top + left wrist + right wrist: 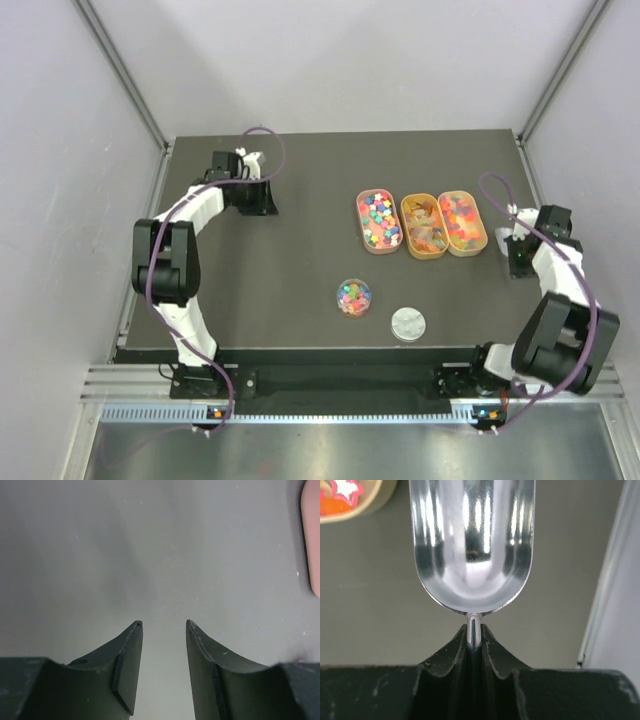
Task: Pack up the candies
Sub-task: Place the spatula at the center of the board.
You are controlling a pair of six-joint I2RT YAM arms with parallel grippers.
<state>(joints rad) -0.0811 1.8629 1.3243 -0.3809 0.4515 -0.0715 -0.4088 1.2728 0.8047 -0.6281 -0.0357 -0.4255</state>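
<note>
Top external: the candies [380, 222] fill three oval orange trays [381, 191] right of centre on the desk [290, 260]. More sit in a small clear jar [354, 297] nearer the arms, silver lid [408, 323] just beside. Right jaws clamp a shiny metal scoop [472, 545] by its thin handle; left jaws stand parted above the desk.

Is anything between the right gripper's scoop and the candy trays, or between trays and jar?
Nothing visible. Bare table lies between the right gripper, shut on the scoop, and the nearest tray of candies. The jar is uncovered; its lid lies beside it.
</note>
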